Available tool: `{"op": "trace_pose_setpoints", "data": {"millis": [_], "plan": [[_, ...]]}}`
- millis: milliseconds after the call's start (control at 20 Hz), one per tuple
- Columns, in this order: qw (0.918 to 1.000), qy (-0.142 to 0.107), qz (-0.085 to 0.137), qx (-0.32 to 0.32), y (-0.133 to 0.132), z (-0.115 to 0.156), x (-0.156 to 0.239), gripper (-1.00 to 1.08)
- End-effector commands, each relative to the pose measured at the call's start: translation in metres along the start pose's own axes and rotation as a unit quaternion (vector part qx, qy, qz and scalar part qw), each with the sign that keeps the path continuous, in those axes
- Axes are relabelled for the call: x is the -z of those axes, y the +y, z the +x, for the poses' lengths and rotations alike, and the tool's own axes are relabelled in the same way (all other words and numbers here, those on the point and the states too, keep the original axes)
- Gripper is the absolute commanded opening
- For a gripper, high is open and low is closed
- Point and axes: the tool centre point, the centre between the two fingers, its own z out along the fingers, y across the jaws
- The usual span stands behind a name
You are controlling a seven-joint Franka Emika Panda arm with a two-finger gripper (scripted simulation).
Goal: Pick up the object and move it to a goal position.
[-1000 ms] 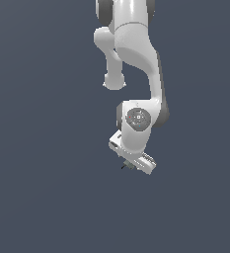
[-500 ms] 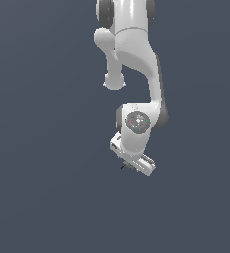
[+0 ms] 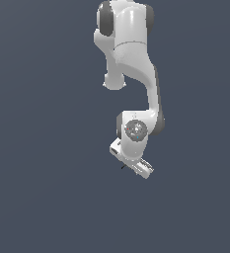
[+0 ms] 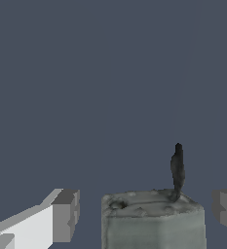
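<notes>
Object first in name only, since it is the smallest thing here: the flat dark grey-blue ground (image 3: 42, 148) fills both views and carries no markings. Over it, in the exterior view, the white Panda arm (image 3: 131, 54) comes down from the top edge, bends at a dark-trimmed elbow, and ends in a round wrist joint with the tool (image 3: 136, 168) tilted toward the exterior view's right.

In the wrist view the tool (image 4: 146, 214) shows two grey fingertips (image 4: 66, 214), one on a white finger and the other only partly inside the frame. They stand apart, each with a clear gap to what lies between them, so the tool is spread wide and grips nothing.

Between those fingertips sits the object (image 4: 151, 219), a pale grey-green blocky body with a mottled, slightly dished upper face. A short thin dark stub (image 4: 177, 168) rises from one corner of that face, upright. In the exterior view the object (image 3: 123, 166) is only a tiny dark speck just beside the tool's lower end; its shape cannot be made out there.
</notes>
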Motion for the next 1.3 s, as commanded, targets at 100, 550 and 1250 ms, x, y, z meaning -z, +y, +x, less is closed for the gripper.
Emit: {"op": "trace_pose_setpoints", "data": {"millis": [100,550,1250], "plan": [[1.0,0.001,0.001,0.0,-0.001,0.001,0.0,-1.0],[1.0,0.001,0.001,0.0,-0.001,0.001,0.0,-1.0],[1.0,0.001,0.001,0.0,0.017,0.058,0.035,-1.0]]}}
